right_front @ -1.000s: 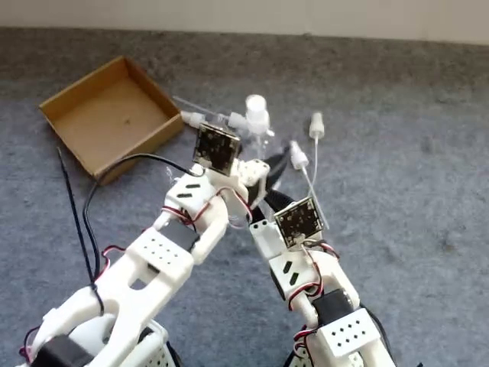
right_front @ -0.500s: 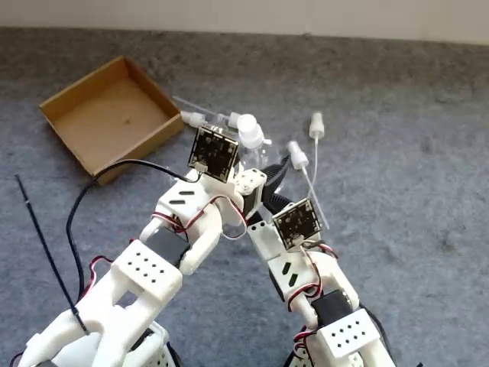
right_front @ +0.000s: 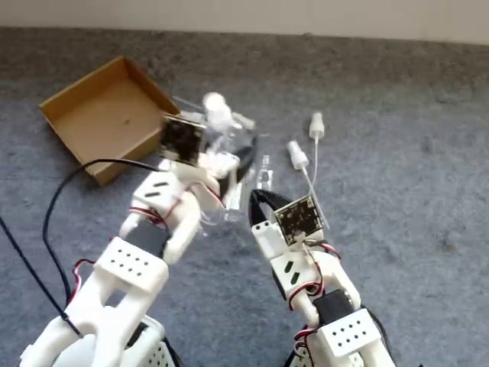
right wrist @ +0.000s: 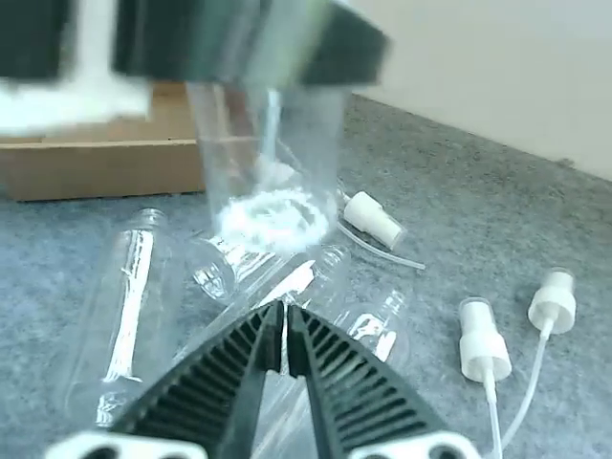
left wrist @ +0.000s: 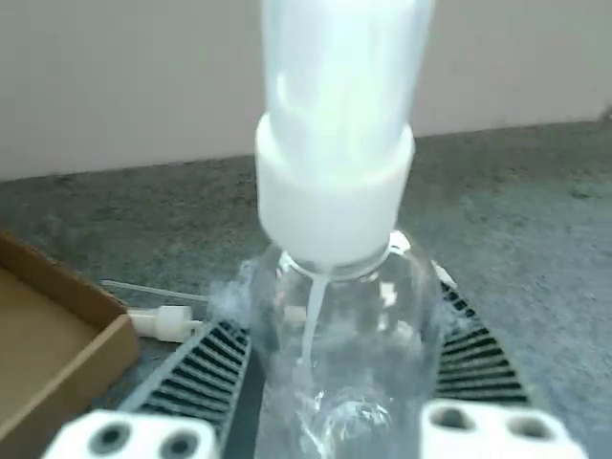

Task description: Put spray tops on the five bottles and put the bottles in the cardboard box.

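The left gripper is closed on a capped bottle, which is held off the carpet just beside the cardboard box. The right gripper is seen closed on nothing, above loose bottles, with spray tops lying nearby

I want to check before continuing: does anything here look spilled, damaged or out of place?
Nothing stands out. The left gripper holds one bottle with its spray top on. The other clear bottles and loose spray tops lie on the carpet, unbroken as far as visible.
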You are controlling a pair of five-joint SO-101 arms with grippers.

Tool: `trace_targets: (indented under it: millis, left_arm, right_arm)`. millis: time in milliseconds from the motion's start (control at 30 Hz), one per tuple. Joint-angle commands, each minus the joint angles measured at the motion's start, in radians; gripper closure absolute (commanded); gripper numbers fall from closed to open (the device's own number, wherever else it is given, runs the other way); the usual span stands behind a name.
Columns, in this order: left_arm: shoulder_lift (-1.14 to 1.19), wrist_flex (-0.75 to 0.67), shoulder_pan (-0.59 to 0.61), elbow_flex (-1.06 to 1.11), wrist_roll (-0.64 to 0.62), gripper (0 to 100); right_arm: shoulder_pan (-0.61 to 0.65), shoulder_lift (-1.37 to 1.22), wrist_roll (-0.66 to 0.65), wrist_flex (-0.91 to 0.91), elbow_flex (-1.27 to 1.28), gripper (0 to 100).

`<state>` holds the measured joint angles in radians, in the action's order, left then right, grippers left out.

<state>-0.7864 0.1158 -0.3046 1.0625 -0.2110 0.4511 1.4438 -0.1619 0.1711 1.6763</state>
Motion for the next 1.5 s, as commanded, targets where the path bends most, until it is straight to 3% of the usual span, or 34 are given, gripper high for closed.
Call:
trace_targets:
  millis: [0,200,467,1167,1467]
  left_arm:
    - [-0.044,-0.034,0.120,-0.104,0.038,93]
    - [0.041,-0.110,0.291,-0.202,0.117,93]
    - [0.460,-0.112,0.472,-0.503,0.117,93]
    - [1.449,-0.114,0.575,-1.415,0.120,93]
    - [1.695,-0.107,0.615,-1.682,0.120,93]
  right_arm:
    - [-0.021,0.010,0.002,0.004,0.165,99.3]
    - [-0.022,0.005,0.002,0.005,0.165,99.3]
    - [-0.022,0.010,0.002,0.053,0.165,99.3]
    - [-0.022,0.005,0.002,0.062,0.165,99.3]
    - [-0.022,0.005,0.002,0.062,0.165,99.3]
